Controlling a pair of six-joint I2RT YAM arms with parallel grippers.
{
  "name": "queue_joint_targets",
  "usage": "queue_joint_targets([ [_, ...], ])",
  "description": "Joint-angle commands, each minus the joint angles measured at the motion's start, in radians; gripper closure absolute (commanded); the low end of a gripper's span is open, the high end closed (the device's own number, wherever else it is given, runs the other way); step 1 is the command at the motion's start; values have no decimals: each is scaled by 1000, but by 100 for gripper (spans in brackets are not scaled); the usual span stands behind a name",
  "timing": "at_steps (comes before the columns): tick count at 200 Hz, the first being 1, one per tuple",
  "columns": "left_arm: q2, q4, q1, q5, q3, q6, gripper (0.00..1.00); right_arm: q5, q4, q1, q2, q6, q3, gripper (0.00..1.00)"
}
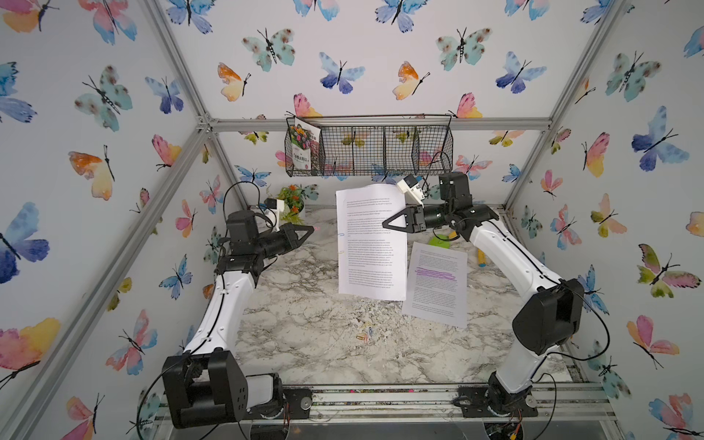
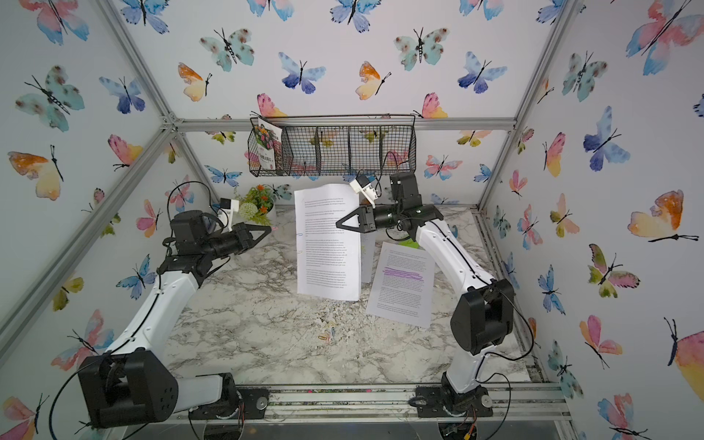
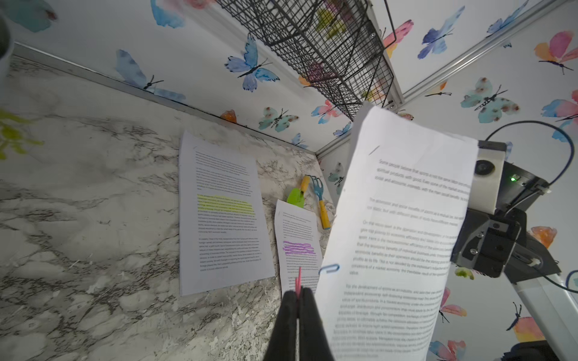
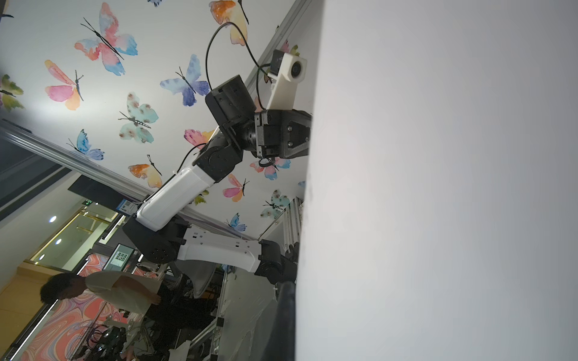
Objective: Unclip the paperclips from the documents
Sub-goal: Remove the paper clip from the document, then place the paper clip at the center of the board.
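Top views: an unhighlighted document point(image 1: 371, 244) is held upright over the bench point(image 1: 304, 343), with a pink paperclip point(image 1: 316, 228) pinched beside it.
In both top views the right hand point(image 1: 384, 223) is clamped on the document's right side. The left hand point(image 1: 310, 229), closed on the pink paperclip, is apart from the left edge, where a blue paperclip point(image 1: 341, 235) is clipped. A purple-highlighted document point(image 1: 438, 284) and loose paperclips point(image 1: 364, 335) lie on the bench. Left wrist view: fingers point(image 3: 287, 318) are pressed together on the pink paperclip. Right wrist view: the frame is mostly filled by blank paper.
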State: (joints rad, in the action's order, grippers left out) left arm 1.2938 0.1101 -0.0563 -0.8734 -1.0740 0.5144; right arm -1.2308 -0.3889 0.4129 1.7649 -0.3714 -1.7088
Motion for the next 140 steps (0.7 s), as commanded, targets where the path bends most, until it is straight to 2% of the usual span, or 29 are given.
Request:
queue_joint_targets([
  [1, -27, 36, -4, 21, 15, -33, 100, -22, -23, 4, -41, 29, 13, 98],
  [33, -31, 162, 5, 59, 22, -102, 100, 20, -38, 4, -41, 34, 17, 98],
  [61, -21, 360, 92, 143, 82, -213, 100, 159, -85, -3, -15, 61, -7, 98],
  [80, -23, 393, 187, 192, 172, -219, 100, 235, -114, -23, 19, 61, -45, 98],
  [103, -34, 336, 323, 249, 287, -164, 100, 278, -156, -51, 59, 71, -98, 98],
  [140, 24, 296, 500, 346, 338, -118, 100, 313, -253, -69, 106, 119, -175, 98],
])
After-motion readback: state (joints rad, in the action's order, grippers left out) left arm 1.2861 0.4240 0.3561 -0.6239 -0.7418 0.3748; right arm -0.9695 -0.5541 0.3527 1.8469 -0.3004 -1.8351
